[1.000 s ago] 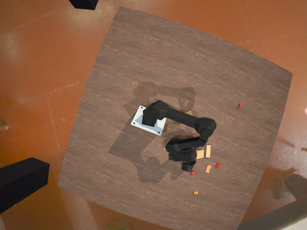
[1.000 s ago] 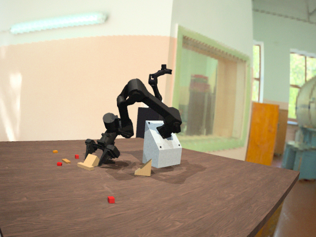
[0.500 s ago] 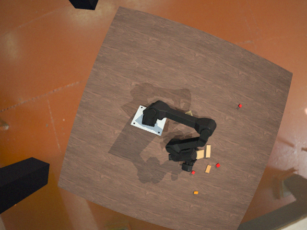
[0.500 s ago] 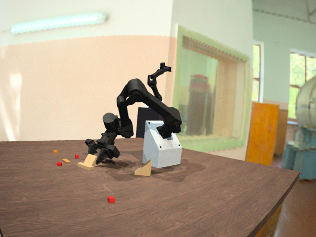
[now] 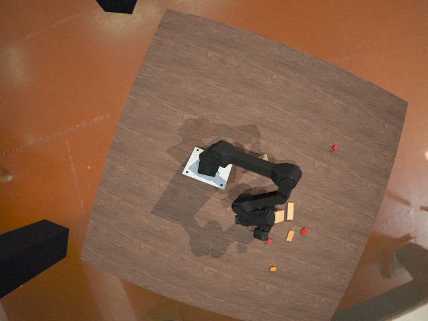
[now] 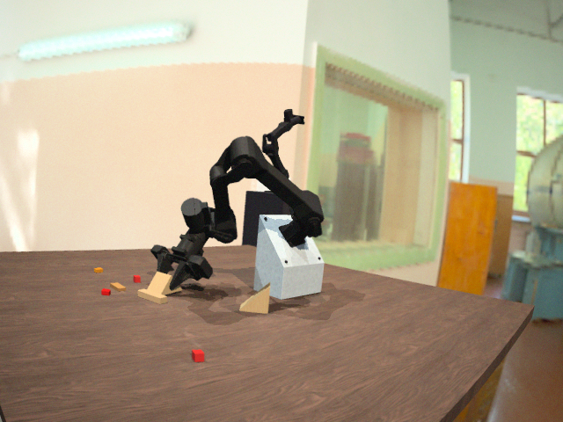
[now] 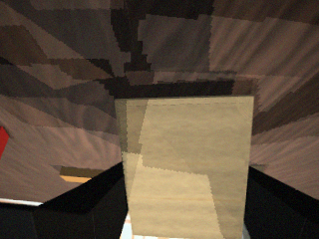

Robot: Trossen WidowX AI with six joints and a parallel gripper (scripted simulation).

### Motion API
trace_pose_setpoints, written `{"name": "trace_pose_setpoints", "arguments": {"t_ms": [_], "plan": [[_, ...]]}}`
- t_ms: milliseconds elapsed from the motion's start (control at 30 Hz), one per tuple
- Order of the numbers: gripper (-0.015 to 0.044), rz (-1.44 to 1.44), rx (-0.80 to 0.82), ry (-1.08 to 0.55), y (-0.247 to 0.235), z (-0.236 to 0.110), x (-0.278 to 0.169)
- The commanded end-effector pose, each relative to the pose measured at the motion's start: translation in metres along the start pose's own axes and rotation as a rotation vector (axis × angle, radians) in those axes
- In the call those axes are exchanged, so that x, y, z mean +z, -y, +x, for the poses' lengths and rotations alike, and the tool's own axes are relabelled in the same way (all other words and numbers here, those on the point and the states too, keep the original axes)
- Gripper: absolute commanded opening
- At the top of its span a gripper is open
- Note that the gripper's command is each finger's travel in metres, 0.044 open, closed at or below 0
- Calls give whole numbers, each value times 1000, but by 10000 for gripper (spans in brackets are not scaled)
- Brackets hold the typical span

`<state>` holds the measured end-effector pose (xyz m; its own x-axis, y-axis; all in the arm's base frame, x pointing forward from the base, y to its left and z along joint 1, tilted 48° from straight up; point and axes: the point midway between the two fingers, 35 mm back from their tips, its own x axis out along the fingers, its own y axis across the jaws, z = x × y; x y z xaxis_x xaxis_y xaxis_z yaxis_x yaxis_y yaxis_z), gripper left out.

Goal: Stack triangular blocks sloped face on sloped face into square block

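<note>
A tan triangular block rests on the wooden table, right of the arm's base. My gripper is down over it and shut on it, one black finger on each side of it in the wrist view. The block still touches the table. The second tan triangular block stands apart, close to the white arm base, and is partly hidden under the arm in the top view.
A small orange plank and two red cubes lie close beside the gripper. Another red cube and a small orange cube lie farther off.
</note>
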<state>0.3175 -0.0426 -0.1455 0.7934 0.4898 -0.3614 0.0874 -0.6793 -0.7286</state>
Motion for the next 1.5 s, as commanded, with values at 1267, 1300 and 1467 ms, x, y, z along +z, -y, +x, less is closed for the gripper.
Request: {"name": "trace_pose_setpoints", "arguments": {"t_ms": [1267, 1300, 1467], "plan": [[0, 264, 98, 103, -32, -45, -69], [0, 283, 106, 115, -34, -44, -69], [0, 378, 145, 176, -40, -39, -70]]}}
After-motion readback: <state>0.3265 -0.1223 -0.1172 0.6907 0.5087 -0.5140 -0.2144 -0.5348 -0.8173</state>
